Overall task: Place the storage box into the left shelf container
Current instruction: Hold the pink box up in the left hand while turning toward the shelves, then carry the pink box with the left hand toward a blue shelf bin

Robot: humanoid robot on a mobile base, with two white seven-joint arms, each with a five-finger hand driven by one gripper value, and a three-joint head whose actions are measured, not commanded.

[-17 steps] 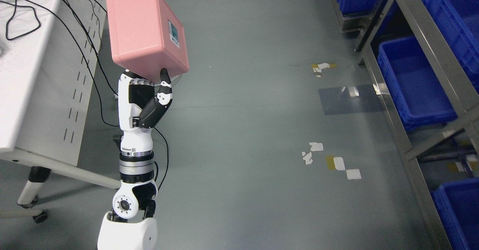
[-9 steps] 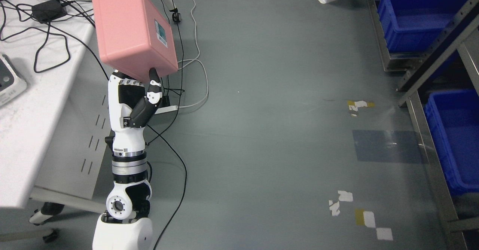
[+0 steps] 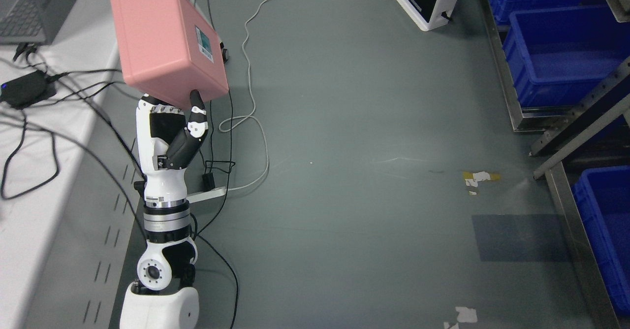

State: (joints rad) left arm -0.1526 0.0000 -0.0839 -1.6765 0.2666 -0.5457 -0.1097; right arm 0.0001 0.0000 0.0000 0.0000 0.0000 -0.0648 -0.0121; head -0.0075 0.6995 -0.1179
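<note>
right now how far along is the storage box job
Done: the pink storage box is picked up, held off the white table by the left robot hand. In hand: it hangs over the grey floor. Left: it is not in any blue shelf container; those sit at the picture's right, apart from it.

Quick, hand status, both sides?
Left hand: shut on the pink storage box, held up above the floor.
Right hand: not in view.

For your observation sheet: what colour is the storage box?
Pink; the storage box, held by the left hand, shows best in the head view.
</note>
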